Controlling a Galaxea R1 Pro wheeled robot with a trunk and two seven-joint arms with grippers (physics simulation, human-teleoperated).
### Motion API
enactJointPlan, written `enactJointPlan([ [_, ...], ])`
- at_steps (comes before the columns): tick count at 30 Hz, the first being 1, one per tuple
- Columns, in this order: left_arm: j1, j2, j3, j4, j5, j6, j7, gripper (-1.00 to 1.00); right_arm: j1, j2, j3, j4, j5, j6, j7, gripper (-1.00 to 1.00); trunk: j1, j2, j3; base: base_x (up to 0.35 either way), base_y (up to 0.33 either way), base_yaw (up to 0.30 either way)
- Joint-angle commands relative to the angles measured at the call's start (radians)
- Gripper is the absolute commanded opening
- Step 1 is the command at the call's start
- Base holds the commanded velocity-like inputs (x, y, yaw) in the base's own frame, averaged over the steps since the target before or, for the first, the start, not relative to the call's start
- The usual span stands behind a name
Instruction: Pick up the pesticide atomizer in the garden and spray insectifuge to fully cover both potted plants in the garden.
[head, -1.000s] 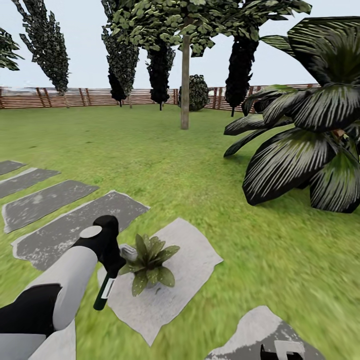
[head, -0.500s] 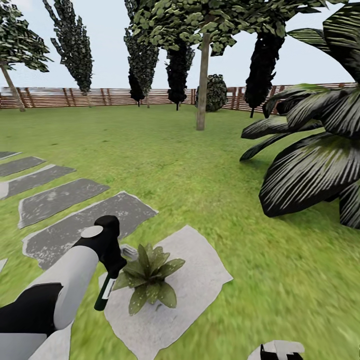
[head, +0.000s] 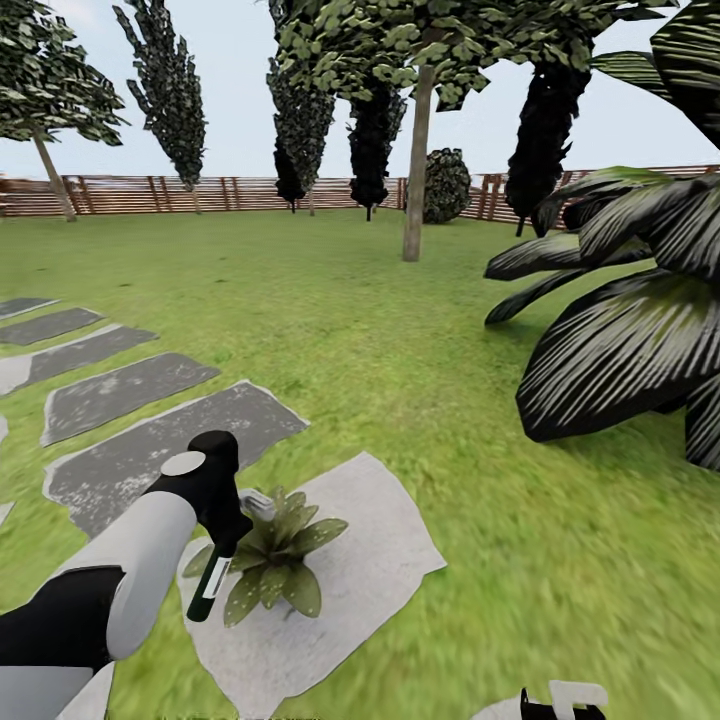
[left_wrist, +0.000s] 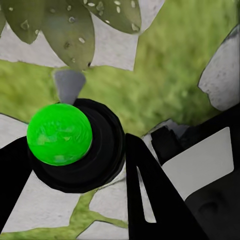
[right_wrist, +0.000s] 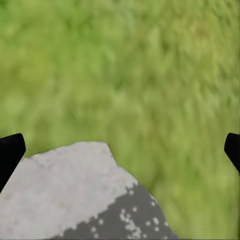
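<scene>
Atomizer (head: 210, 585) pinched in left claw (head: 232, 530), potted plant (head: 268, 560) just beside

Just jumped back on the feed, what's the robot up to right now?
The left gripper is holding the pesticide atomizer right beside a potted plant that sits on a pale stepping stone in the lawn. The plant's leaves carry pale droplets, seen close up in the left wrist view. The right gripper hangs low over grass and the edge of another stone, its jaws open and empty. A large striped-leaf plant stands off to the right.
</scene>
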Motion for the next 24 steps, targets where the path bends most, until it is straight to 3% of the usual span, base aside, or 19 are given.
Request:
enactJointPlan([
  [1,-0.001,-0.001,0.006,0.000,-0.010,0.011,-0.008,-1.00,0.000,0.000,-0.008,0.001,0.011,-0.002,-0.002,1.00,0.000,0.000,-0.001,-0.005,-0.307,0.274],
  [19,0.019,-0.003,0.004,0.000,-0.012,0.011,-0.008,-1.00,0.000,0.002,-0.008,0.001,0.011,-0.002,-0.002,1.00,0.000,0.000,-0.001,-0.051,-0.308,0.277],
  [24,0.021,-0.002,0.006,0.001,-0.012,0.011,-0.008,-1.00,0.000,0.000,-0.008,-0.001,0.011,-0.002,-0.002,1.00,0.000,0.000,-0.001,-0.010,-0.309,0.087],
])
